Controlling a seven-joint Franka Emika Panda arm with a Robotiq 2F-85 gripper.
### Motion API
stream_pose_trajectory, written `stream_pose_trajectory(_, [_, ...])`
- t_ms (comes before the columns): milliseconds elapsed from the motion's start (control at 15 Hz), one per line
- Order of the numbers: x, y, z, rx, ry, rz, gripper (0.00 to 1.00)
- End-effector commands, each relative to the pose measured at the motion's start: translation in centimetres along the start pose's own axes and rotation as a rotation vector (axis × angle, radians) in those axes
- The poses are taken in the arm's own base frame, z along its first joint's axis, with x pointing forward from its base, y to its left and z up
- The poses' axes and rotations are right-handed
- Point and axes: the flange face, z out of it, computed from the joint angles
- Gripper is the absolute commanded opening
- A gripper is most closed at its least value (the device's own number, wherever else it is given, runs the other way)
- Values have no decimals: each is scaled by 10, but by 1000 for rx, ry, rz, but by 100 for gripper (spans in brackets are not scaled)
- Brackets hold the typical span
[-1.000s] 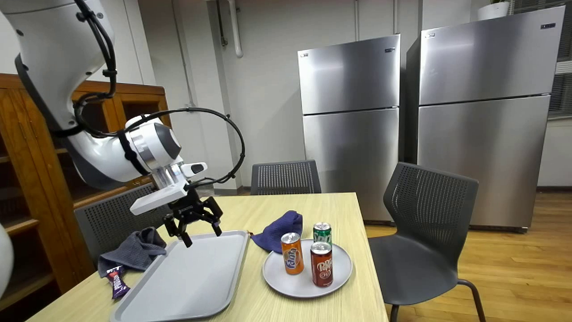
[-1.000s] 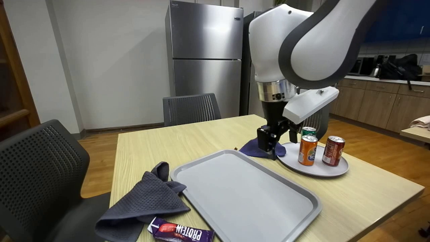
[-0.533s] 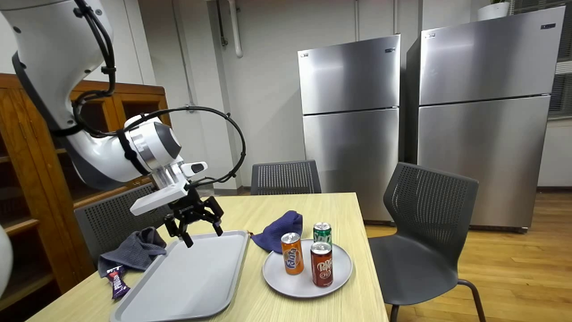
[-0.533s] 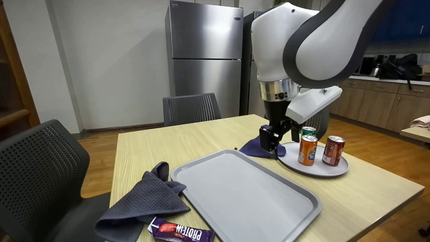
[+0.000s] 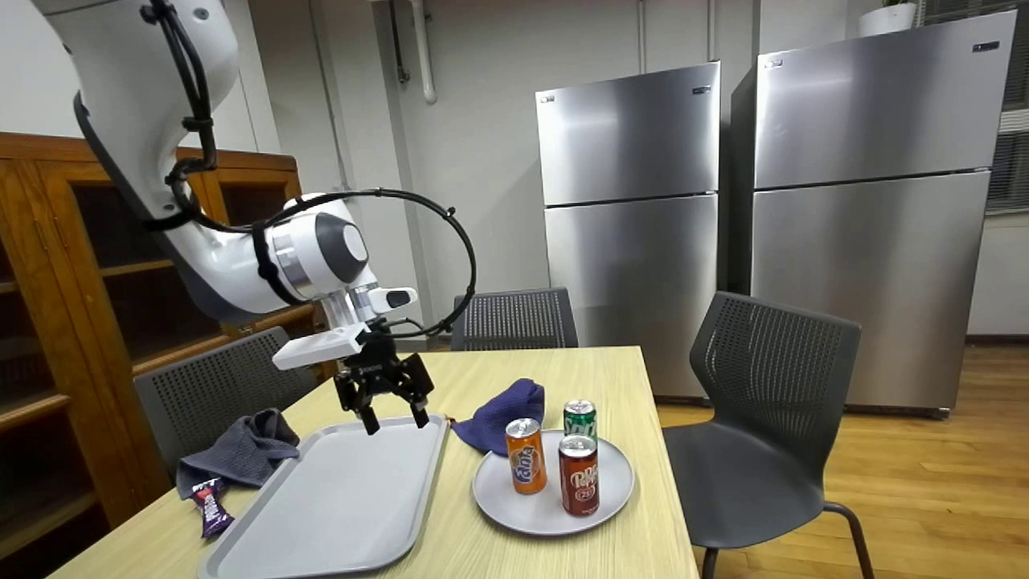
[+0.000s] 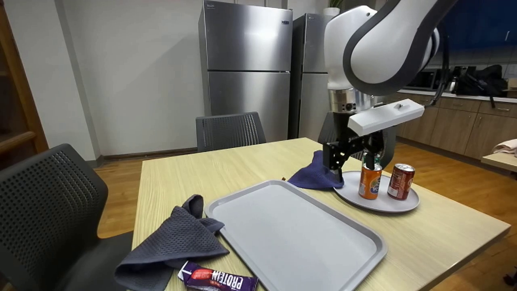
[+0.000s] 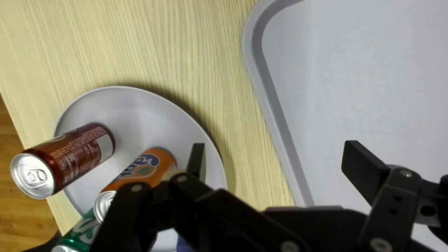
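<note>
My gripper [image 5: 395,420] is open with nothing between its fingers, above the far end of a grey tray [image 5: 346,498]. In the wrist view one finger [image 7: 196,161] overlaps the edge of a round grey plate [image 7: 140,108]. The opposite finger [image 7: 364,171] is over the tray [image 7: 350,70]. Upright on the plate stand an orange Fanta can [image 5: 526,465], a dark red Dr Pepper can [image 5: 580,478] and a green can [image 5: 580,418]. In an exterior view the gripper [image 6: 354,170] partly covers the green can, behind the orange can [image 6: 368,186]. A blue-purple cloth [image 6: 313,178] lies beside the plate.
A dark grey cloth [image 6: 177,238] and a purple protein bar [image 6: 216,279] lie along the tray's other side. Dark chairs [image 5: 764,418] stand around the wooden table [image 6: 226,169]. Two steel refrigerators [image 5: 631,225] and a wooden cabinet [image 5: 129,265] stand behind.
Over the last half second the arm and open gripper have moved right in both exterior views, slightly upward, with a small turn. The cans, plate, tray and cloths have stayed put.
</note>
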Motion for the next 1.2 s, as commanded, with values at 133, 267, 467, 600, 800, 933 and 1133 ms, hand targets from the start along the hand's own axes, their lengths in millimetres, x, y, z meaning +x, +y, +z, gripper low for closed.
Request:
stream_pose_trajectory(133, [20,55,9,64,-22,224,100])
stream_pose_trajectory(267, [25,67,14,85,-30,299,100])
stream_pose_trajectory(467, [30,82,23,119,-46,403,100])
stream_pose_trajectory(600, [35,90,29,128,-49,463,100])
stream_pose_trajectory(800, [43,98,40,133,-54,529,100])
stream_pose_trajectory(933, [49,105,46,127,-57,565,100])
stream_pose_trajectory(1133, [61,116,57,112,-60,614,100])
